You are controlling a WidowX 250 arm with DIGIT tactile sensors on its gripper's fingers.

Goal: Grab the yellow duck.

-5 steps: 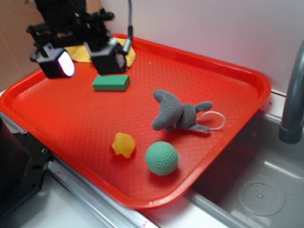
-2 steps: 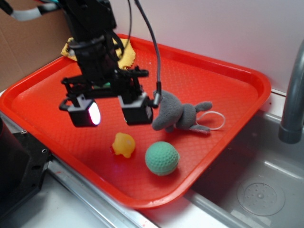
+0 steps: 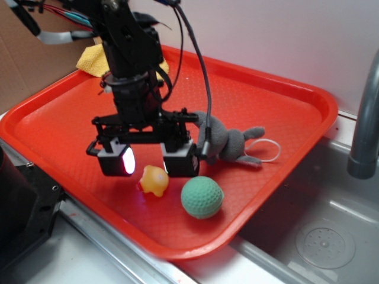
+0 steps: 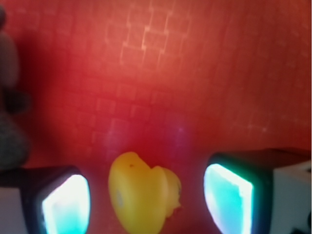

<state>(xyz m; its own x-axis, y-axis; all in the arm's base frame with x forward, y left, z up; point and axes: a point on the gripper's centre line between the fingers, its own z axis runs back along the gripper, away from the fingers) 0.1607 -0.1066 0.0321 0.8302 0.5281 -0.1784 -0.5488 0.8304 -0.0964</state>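
The yellow duck (image 3: pixel 154 180) lies on the red tray (image 3: pixel 254 106) near its front edge, just left of the green ball. My gripper (image 3: pixel 150 161) hangs open right above it, one finger on each side. In the wrist view the duck (image 4: pixel 141 192) sits between the two glowing pads (image 4: pixel 66 204), with a gap to each. Nothing is gripped.
A green dimpled ball (image 3: pixel 202 197) rests right of the duck, close to the right finger. A grey plush toy (image 3: pixel 228 142) lies behind it. A yellow cloth (image 3: pixel 95 58) sits at the tray's back left corner. A steel sink (image 3: pixel 325 242) and a faucet (image 3: pixel 364 118) are at right.
My gripper has come down, mostly straight, over the duck, staying open. The duck, ball and plush have not moved.
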